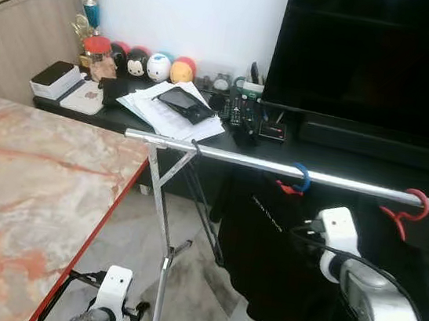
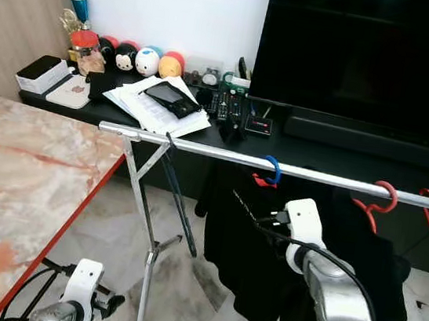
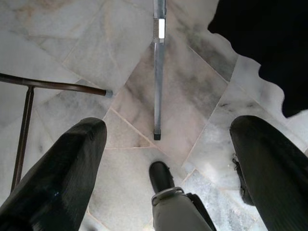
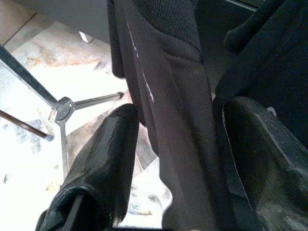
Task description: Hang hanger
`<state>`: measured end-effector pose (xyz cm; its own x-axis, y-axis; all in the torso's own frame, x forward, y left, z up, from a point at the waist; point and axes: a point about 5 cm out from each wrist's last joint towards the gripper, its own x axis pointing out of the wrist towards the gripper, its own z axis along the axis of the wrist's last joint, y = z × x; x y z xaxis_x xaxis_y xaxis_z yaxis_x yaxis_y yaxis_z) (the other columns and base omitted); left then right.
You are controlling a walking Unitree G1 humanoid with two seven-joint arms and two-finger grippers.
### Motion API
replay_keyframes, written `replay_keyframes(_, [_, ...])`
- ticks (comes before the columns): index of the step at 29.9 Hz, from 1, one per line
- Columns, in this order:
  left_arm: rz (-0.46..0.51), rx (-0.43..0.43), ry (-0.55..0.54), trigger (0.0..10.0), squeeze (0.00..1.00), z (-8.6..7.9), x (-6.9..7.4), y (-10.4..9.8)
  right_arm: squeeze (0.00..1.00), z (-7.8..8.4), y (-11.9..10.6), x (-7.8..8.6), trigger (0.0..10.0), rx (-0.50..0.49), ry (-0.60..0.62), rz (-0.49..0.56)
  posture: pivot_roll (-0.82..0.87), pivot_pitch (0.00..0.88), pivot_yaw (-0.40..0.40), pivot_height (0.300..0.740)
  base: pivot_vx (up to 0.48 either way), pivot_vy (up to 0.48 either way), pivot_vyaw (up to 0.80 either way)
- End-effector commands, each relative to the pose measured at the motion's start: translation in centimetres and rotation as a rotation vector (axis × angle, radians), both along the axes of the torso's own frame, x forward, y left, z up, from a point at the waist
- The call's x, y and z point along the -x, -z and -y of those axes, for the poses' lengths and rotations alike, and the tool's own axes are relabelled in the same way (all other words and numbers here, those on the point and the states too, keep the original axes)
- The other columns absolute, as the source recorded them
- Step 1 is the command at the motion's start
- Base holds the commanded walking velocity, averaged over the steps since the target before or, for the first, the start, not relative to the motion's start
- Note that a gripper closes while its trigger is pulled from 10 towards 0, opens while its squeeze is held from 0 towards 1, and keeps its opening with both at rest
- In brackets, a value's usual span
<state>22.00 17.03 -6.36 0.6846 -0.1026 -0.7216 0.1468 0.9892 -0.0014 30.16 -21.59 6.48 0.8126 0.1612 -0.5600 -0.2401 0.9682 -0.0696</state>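
Observation:
A silver rail (image 1: 231,158) of a clothes rack runs across in front of me. A blue hanger hook (image 1: 301,177) sits on it and carries a black garment (image 1: 266,246). Further right a red hanger (image 1: 410,208) hangs on the same rail. My right arm (image 1: 370,300) reaches toward the black garment below the rail. In the right wrist view my right gripper (image 4: 178,125) is open, with a fold of the black cloth (image 4: 168,72) running between its fingers (image 4: 110,144). My left gripper (image 3: 168,139) hangs low and open over the marble floor, holding nothing.
A marble table (image 1: 29,184) with a red edge stands close on my left. The rack's leg (image 3: 158,67) and crossed struts (image 1: 165,201) stand between the table and the garment. Behind are a black console (image 1: 126,113) with papers, remotes and toys, and a large TV (image 1: 378,55).

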Motion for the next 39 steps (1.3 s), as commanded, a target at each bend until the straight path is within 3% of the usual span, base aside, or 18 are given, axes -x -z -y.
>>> replay_keyframes(1, [-0.022,-0.009,0.004,10.0,0.00,-0.1,0.3,0.2,0.00,-0.2,0.0,-0.5,10.0,0.006,0.001,0.013,-0.12,0.000,0.021,0.740,0.000,0.000,0.00])
replay_keyframes(6, [-0.021,-0.009,0.002,10.0,0.00,-0.1,0.3,0.2,0.00,-1.3,0.2,-1.5,10.0,-0.032,0.008,0.038,-0.10,0.000,0.018,0.740,0.000,0.000,0.00])
replay_keyframes(8, [-0.020,-0.008,0.002,10.0,0.00,-0.1,0.4,0.2,0.00,-2.2,1.2,-2.1,10.0,-0.089,0.023,0.040,-0.09,0.000,0.019,0.740,0.000,0.000,0.00])
replay_keyframes(12, [-0.020,-0.008,0.002,10.0,0.00,-0.1,0.4,0.3,0.00,-2.7,2.0,-2.1,10.0,-0.119,0.046,0.032,-0.08,0.000,0.017,0.740,0.000,0.000,0.00])
replay_keyframes(13, [-0.020,-0.008,0.002,10.0,0.00,-0.1,0.4,0.3,0.00,-2.8,2.1,-2.1,4.3,-0.128,0.046,0.033,-0.08,0.000,0.017,0.740,0.000,0.000,0.00])
replay_keyframes(14, [-0.019,-0.008,0.001,10.0,0.00,-0.1,0.4,0.3,0.00,-2.8,2.3,-2.1,0.9,-0.152,0.065,0.038,-0.08,0.000,0.017,0.740,0.000,0.000,0.00])
replay_keyframes(15, [-0.019,-0.008,0.001,10.0,0.00,-0.1,0.4,0.3,0.00,-2.8,2.4,-2.1,0.0,-0.165,0.077,0.039,-0.08,0.000,0.017,0.740,0.000,0.000,0.00])
replay_keyframes(39, [-0.017,-0.011,0.005,10.0,0.00,-0.2,0.3,0.2,0.00,-2.3,3.4,-1.8,0.0,-0.159,0.095,0.054,-0.08,0.000,0.021,0.740,0.000,0.000,0.00])
